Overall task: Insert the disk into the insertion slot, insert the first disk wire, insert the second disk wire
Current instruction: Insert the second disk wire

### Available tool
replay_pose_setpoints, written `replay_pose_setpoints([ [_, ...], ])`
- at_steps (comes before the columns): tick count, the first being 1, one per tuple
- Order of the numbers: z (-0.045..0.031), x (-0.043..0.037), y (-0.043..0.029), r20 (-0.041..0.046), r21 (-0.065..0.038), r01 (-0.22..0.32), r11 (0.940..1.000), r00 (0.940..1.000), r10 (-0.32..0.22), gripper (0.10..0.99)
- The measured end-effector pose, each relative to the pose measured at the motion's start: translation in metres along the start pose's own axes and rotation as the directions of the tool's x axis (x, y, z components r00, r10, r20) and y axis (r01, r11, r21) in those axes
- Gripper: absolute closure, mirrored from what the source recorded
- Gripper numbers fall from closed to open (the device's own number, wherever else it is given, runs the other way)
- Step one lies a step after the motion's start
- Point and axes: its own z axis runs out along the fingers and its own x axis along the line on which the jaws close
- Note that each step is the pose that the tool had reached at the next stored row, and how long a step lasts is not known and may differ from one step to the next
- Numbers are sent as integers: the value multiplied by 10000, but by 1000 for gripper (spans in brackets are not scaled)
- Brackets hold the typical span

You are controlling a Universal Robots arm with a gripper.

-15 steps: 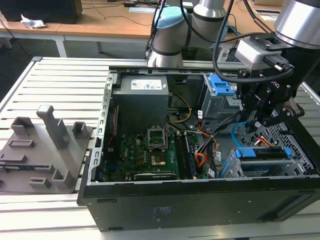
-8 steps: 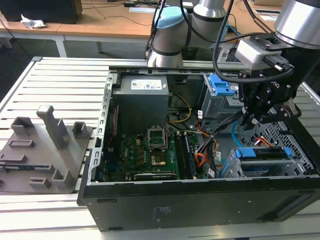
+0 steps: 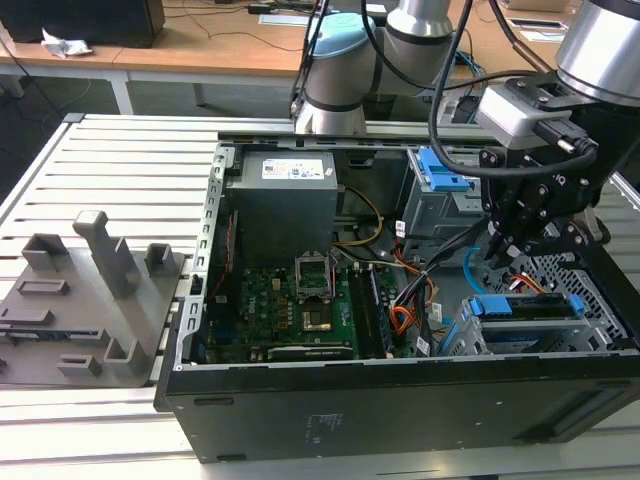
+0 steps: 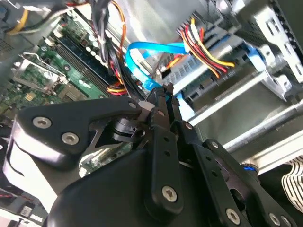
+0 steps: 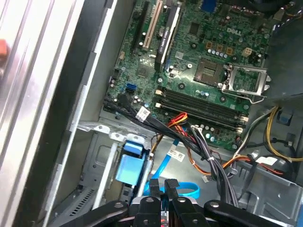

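We see the gripper (image 3: 497, 258) down inside the open PC case (image 3: 400, 400), at the exterior view's right, just above the low grey insertion slot (image 3: 590, 290). The disk (image 3: 525, 308) with its bright blue carrier sits in that slot, lying flat and level with the cage, so it looks seated. In the second wrist view the gripper (image 4: 163, 92) has its two black fingers (image 4: 158, 113) drawn nearly together, and the tips sit right at the light-blue second disk wire (image 4: 142, 71), which loops up from there toward the drive cage; the jaws are narrow and appear pinched on that cable or its plug end, though we cannot make out the contact itself. In the first wrist view the gripper (image 5: 161, 185) shows the same narrow gap, with the second disk wire (image 5: 187, 191) curving just past the tips. The first disk wire (image 4: 208, 49), the red, orange and black bundle, runs to the back edge of the disk in the second wrist view; we cannot tell if its connector is fully home. In the exterior view the same bundle (image 3: 530, 283) lies over the disk's top edge. The motherboard (image 3: 290, 305) lies well apart on the exterior view's left of the gripper. The taller grey bay with the blue latch (image 3: 440, 170) stands behind the gripper.
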Motion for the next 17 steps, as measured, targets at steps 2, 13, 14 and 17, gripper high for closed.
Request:
replay_pose_setpoints([
  [2,4,113,34,1,0,0,10000,10000,0,925],
  [13,85,315,-13,12,-21,0,10000,10000,0,925],
  [14,104,320,-24,12,-25,0,10000,10000,0,925],
  [17,124,324,-37,14,-25,-9,10000,10000,9,925],
])
